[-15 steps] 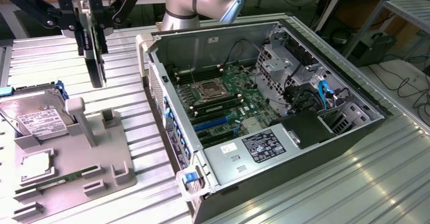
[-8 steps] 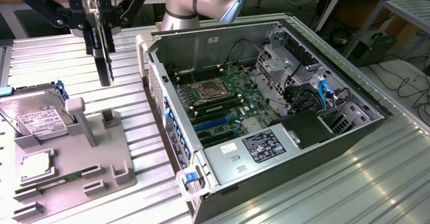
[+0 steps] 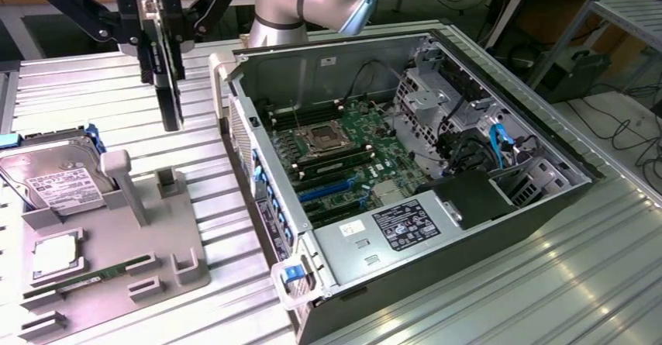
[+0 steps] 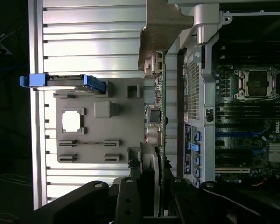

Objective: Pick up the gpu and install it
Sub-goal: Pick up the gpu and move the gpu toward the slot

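Pick stage is reading as done, install as not yet begun. The gripper (image 3: pixel 163 39) is clamping its fingers (image 4: pixel 127 196) on the upper edge of the gpu (image 3: pixel 169 89), and the card is hanging free in the air, touching neither the grey fixture tray (image 3: pixel 155 229) nor the open computer case (image 3: pixel 497 252). It is sitting at the far part of the exterior view's left, over the ribbed aluminium table (image 3: pixel 93 89). That puts it just beside the case's left wall and beyond the tray where the hard drive (image 3: pixel 52 182) and green memory stick (image 3: pixel 88 279) are lying. The blue expansion slots (image 3: pixel 325 191) on the motherboard (image 3: pixel 362 147) are showing empty, so carrying over, aligning and seating are remaining, by my reading. The long axis is running roughly level, front to back, with the free end pointing towards the exterior camera, and the card is presenting little more than its thin edge to both cameras (which end is carrying the bracket I cannot tell).
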`<state>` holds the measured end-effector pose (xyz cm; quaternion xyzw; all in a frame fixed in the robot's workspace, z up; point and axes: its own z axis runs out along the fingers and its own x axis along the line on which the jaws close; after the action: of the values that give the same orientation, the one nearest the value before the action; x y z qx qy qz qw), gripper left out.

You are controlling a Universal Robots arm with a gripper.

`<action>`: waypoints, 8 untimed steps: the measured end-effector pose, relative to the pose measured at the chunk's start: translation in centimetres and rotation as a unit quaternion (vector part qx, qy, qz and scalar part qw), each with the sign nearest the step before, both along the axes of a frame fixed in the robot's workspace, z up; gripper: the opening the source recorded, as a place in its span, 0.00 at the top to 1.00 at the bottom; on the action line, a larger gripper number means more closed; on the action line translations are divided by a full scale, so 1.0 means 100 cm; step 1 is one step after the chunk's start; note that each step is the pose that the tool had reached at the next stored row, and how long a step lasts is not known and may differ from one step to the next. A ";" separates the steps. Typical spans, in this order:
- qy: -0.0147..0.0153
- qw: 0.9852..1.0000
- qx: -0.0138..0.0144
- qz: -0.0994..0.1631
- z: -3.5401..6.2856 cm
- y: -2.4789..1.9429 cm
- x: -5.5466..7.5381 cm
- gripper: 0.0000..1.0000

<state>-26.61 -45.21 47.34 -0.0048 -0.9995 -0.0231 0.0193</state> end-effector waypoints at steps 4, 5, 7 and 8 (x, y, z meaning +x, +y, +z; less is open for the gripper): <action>0.000 1.000 0.000 0.000 0.0000 0.0000 0.003 0.73; 0.000 1.000 0.000 0.000 0.0000 0.0000 0.003 0.73; 0.000 1.000 0.000 0.000 0.0000 0.0000 0.005 0.73; 0.000 1.000 0.000 0.000 0.0000 0.0000 0.006 0.73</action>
<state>-26.06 -45.21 47.34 -0.0048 -0.9995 -0.0230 0.0193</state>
